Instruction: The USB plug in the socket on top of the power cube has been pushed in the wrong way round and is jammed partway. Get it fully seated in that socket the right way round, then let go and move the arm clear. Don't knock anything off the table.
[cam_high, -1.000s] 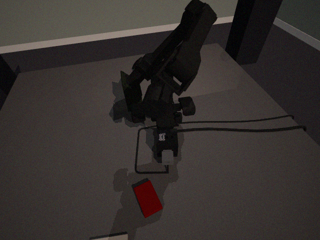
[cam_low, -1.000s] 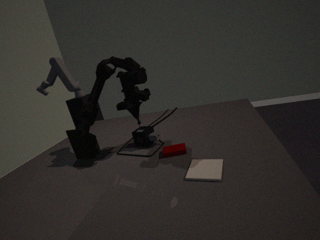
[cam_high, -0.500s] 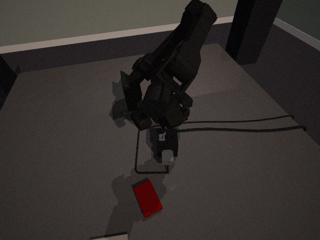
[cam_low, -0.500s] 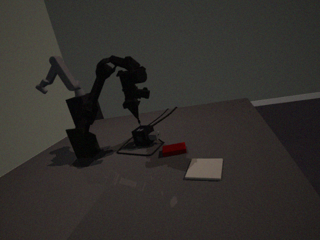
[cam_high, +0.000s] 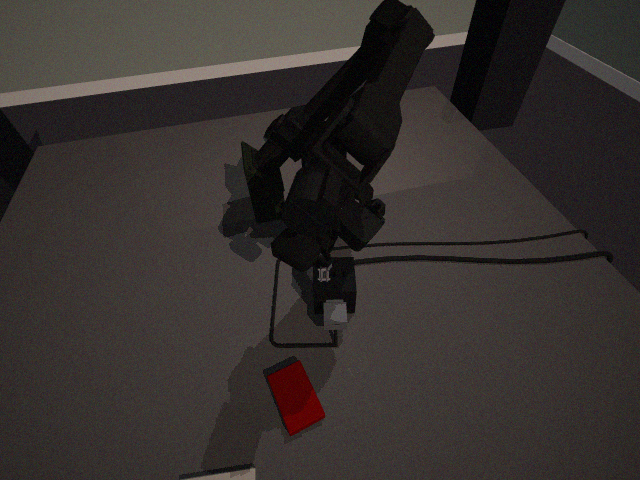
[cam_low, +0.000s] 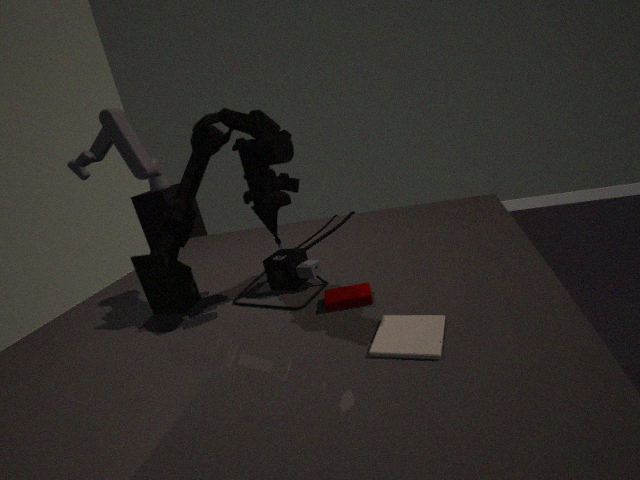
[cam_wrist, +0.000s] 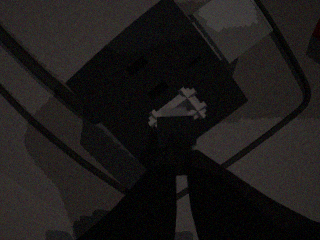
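Note:
The black power cube (cam_high: 341, 291) (cam_low: 281, 273) (cam_wrist: 125, 85) stands mid-table, with a pale-rimmed socket (cam_high: 324, 274) (cam_wrist: 180, 107) on top. My gripper (cam_high: 321, 259) (cam_low: 276, 238) (cam_wrist: 180, 162) points down just above that socket. It is shut on the small dark USB plug (cam_wrist: 175, 129), which is hard to make out in the dim light. In the wrist view the plug's end hangs right over the socket's edge and the cube looks turned diagonally. I cannot tell whether the plug touches the socket.
A pale grey adapter (cam_high: 334, 312) (cam_low: 308, 268) (cam_wrist: 232, 25) sticks out of the cube's side. Two dark cables (cam_high: 465, 250) run right, and a cable loop (cam_high: 272, 310) (cam_low: 268, 306) lies around the cube. A red block (cam_high: 294, 396) (cam_low: 347, 296) and a white pad (cam_low: 408, 335) lie in front.

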